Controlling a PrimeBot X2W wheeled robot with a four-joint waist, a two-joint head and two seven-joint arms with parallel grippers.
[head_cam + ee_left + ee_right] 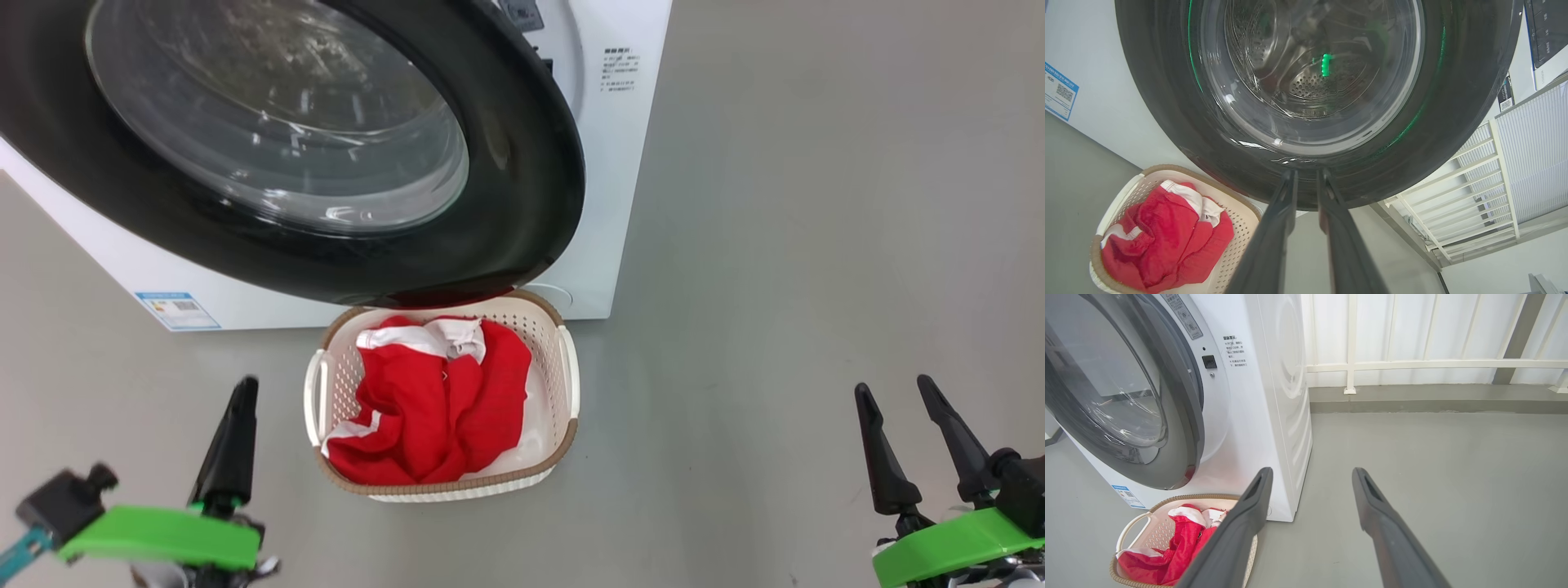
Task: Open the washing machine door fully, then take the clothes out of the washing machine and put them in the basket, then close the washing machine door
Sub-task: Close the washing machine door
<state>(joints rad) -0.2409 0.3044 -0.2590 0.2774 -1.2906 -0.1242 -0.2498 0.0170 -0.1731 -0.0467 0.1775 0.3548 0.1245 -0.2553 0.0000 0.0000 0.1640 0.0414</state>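
The washing machine door [522,163], black-rimmed with a bulging glass window, covers the front of the white washing machine [604,204]. In the right wrist view the door [1184,428] looks slightly ajar along its right side. Below it on the floor stands the cream basket [567,384] with the red and white clothes [441,400] piled inside. My left gripper [245,388] hovers left of the basket; in its wrist view the gripper [1307,174] points at the door's lower rim [1453,102], jaws a narrow gap apart and empty. My right gripper [894,385] is wide open, far right of the basket.
A blue label sticker [175,310] marks the machine's lower front. A white railing [1351,365] runs behind and beside the machine. Bare grey floor [775,286] stretches to the right of the washer and basket.
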